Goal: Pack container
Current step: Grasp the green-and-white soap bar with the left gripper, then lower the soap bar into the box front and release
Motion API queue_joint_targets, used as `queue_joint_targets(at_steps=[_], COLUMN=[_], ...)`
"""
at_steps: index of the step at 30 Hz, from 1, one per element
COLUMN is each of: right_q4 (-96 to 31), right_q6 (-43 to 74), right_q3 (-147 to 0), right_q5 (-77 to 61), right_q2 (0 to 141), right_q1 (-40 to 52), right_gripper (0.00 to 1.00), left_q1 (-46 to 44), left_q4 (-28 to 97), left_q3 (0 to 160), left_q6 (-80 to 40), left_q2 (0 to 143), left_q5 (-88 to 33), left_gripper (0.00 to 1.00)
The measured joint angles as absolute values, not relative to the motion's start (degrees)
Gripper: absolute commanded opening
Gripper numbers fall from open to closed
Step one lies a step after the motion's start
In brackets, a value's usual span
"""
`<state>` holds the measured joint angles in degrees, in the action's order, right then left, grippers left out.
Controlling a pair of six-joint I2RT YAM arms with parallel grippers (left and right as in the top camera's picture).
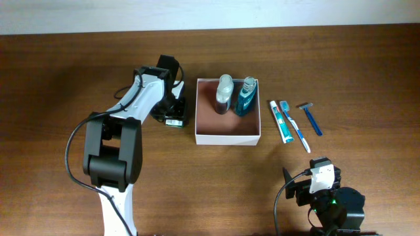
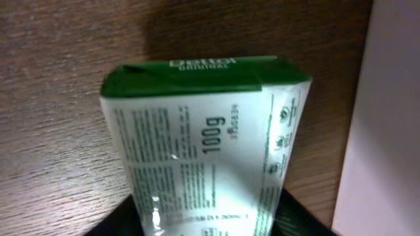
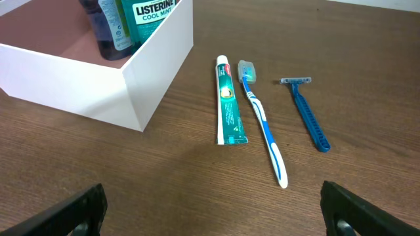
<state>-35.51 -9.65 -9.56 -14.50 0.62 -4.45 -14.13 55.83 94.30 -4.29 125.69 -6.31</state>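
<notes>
Green carton (image 2: 203, 144) up close, clamped in left gripper (image 1: 169, 113), just beside container (image 1: 228, 138) | right gripper (image 3: 211, 213) spread wide, empty | container mid-table, holding mouthwash (image 1: 246, 96) and clear bottle (image 1: 224, 95) | likely light, stiff-walled: grasp a wall's rim

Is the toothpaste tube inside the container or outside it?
Outside. The toothpaste tube lies on the table, to the right of the container, apart from its wall, beside the toothbrush.

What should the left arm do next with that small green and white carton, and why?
Probably lift the green and white carton, which the left gripper straddles: it sits low beside the white-walled square container, outside its wall.
</notes>
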Motion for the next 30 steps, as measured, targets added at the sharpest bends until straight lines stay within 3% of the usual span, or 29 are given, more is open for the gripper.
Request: queue_joint_targets(at_steps=[8, 18, 30], right_q4=[-35.48, -35.48, -35.48], right_q6=[-9.65, -9.69, -9.67], right_q3=[-9.56, -9.56, -9.56], right_q5=[-14.5, -14.5, -14.5], right_q2=[0.62, 0.62, 0.62], right_q1=[-4.45, -4.45, -4.45], right_gripper=[0.99, 0.99, 0.99], left_q1=[-13.85, -13.91, -24.18], left_q4=[65.3, 88.16, 77.54], left_q3=[98.1, 129.78, 125.32], left_q6=[-4.34, -4.49, -10.46], left_q2=[126.28, 126.87, 126.89], left_q5=[-6.87, -6.7, -8.45], left_gripper=[0.31, 0.31, 0.33])
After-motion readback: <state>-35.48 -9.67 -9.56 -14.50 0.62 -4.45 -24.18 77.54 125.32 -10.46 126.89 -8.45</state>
